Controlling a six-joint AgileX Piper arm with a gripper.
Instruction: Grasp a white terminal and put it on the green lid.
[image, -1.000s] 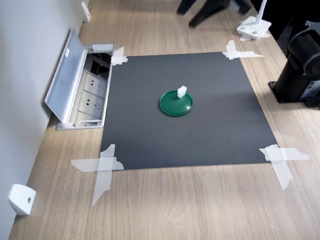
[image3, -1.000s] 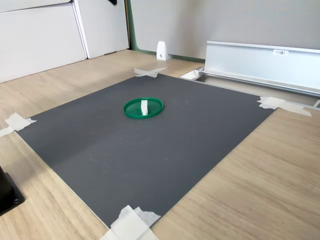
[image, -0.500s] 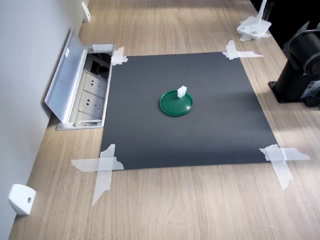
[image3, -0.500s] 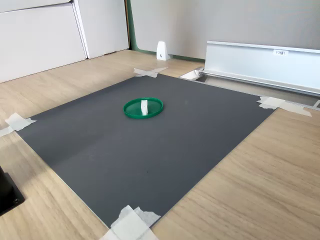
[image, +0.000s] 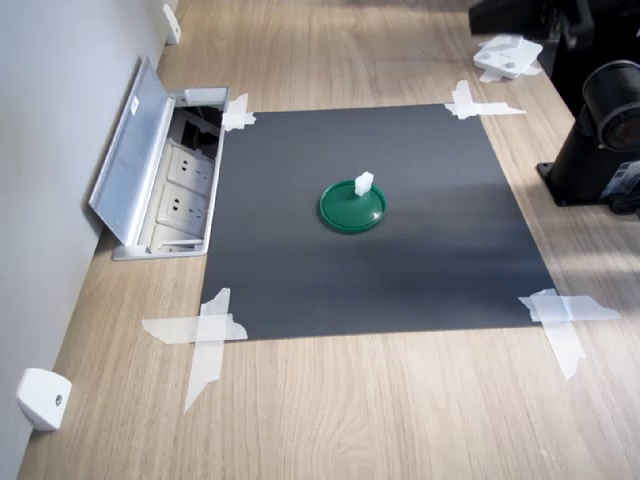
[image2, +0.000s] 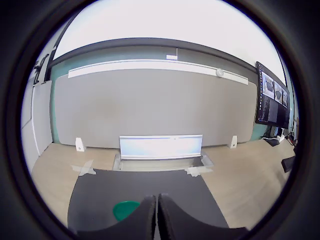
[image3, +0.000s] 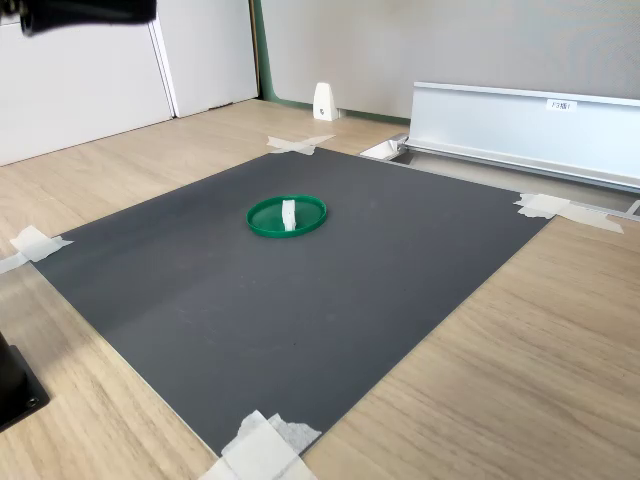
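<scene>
One white terminal stands upright on the green lid, a small blocky piece with a stepped top, sitting near the lid's upper-right rim in the first exterior view. In the second exterior view the terminal appears as a pale upright sliver near the middle of the round, dark-green disc with its raised rim. The lid lies close to the centre of a dark mat whose corners are taped to the wooden table.

In the wrist view the gripper fills the lower centre of the frame, its two fingers pressed together with only a thin seam between them and nothing held. The green lid shows just beside the fingers, lower left of centre, partly hidden behind them; the terminal cannot be made out there.
</scene>
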